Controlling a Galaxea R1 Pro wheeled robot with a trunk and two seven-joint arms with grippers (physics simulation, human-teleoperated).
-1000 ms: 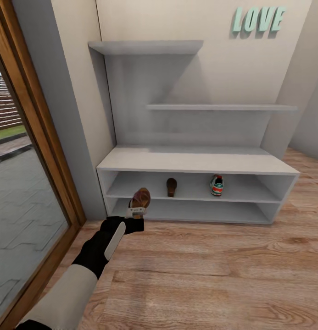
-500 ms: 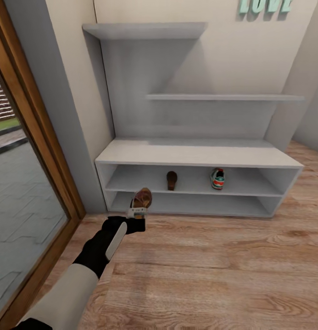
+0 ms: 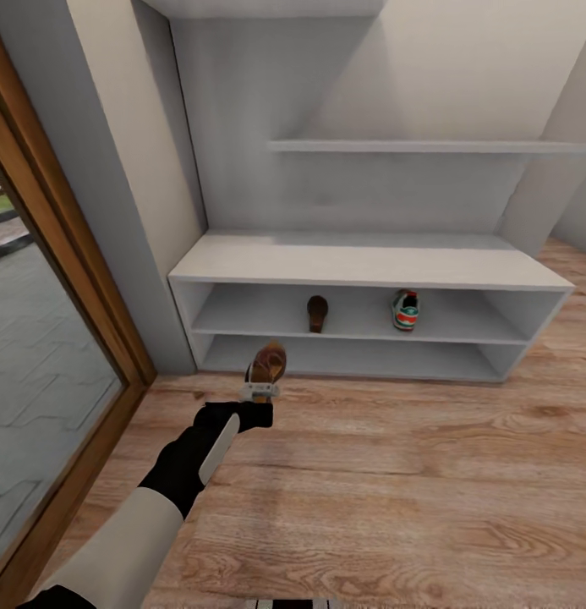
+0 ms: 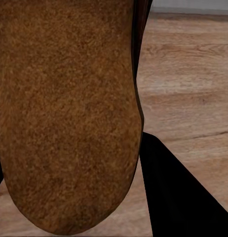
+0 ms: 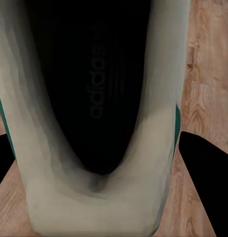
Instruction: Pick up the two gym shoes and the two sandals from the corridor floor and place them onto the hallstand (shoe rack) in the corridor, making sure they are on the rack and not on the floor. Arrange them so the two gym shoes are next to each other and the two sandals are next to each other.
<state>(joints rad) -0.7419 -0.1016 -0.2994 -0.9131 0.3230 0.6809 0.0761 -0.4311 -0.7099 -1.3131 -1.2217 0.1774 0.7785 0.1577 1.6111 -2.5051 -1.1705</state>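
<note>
Two shoes already placed on the rack's (image 3: 360,269) upper tier: one sandal (image 3: 317,312) left of centre, one gym shoe (image 3: 403,309) well apart to its right. A second sandal (image 3: 266,364) is gripped in the left gripper (image 3: 259,391), held above the floor (image 3: 394,491) just before the rack's left end, long axis pointing at the rack; shelved sandal lies ahead and slightly right, nothing between. Right gripper seen clamped on a second gym shoe (image 5: 94,123), over floor
</note>
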